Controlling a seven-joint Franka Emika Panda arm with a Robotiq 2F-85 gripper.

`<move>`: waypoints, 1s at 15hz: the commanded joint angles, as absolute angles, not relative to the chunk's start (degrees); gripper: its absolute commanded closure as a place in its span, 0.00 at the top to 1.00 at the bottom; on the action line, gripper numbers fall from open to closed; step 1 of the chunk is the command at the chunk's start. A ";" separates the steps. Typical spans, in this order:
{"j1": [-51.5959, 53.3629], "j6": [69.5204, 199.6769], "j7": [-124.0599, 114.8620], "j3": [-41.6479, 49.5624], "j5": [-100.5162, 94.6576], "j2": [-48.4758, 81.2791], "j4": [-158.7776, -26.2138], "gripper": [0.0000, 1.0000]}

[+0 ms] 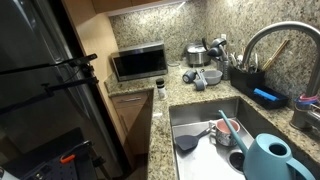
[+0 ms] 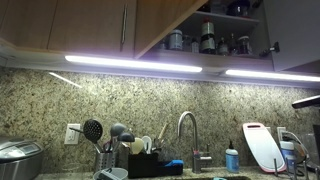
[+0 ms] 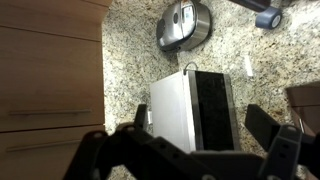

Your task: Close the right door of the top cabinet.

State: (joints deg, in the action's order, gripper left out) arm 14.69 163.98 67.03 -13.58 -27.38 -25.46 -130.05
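The top cabinet shows in an exterior view. Its door (image 2: 168, 20) stands swung open, seen from below. Behind it is a shelf of jars and bottles (image 2: 205, 41). The cabinet doors to the left (image 2: 60, 25) are shut. My gripper (image 3: 203, 128) shows only in the wrist view. Its two dark fingers are spread wide and hold nothing. It points toward a silver and black microwave (image 3: 193, 108) on the granite counter, far from the cabinet door. The gripper does not show in either exterior view.
A microwave (image 1: 138, 63), a rice cooker (image 1: 196, 55) and a utensil holder (image 1: 216, 50) stand on the counter (image 1: 160, 120). The sink (image 1: 205, 115) holds dishes, with a teal watering can (image 1: 270, 155) in front. A faucet (image 2: 185, 130) and a cutting board (image 2: 262, 145) are below the cabinets.
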 commanded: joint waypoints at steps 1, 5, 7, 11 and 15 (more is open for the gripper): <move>14.03 164.78 65.21 -13.90 -29.44 -30.89 -134.31 1.00; 13.40 164.93 64.90 -13.52 -29.74 -34.73 -135.88 1.00; 12.20 165.15 64.47 -13.58 -30.00 -35.40 -135.51 1.00; 11.44 165.08 65.39 -12.29 -29.48 -35.12 -134.75 1.00; 10.70 165.84 65.82 -11.11 -29.61 -34.62 -134.62 1.00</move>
State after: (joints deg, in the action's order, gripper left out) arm 11.73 163.98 66.87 -11.71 -28.12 -34.82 -134.62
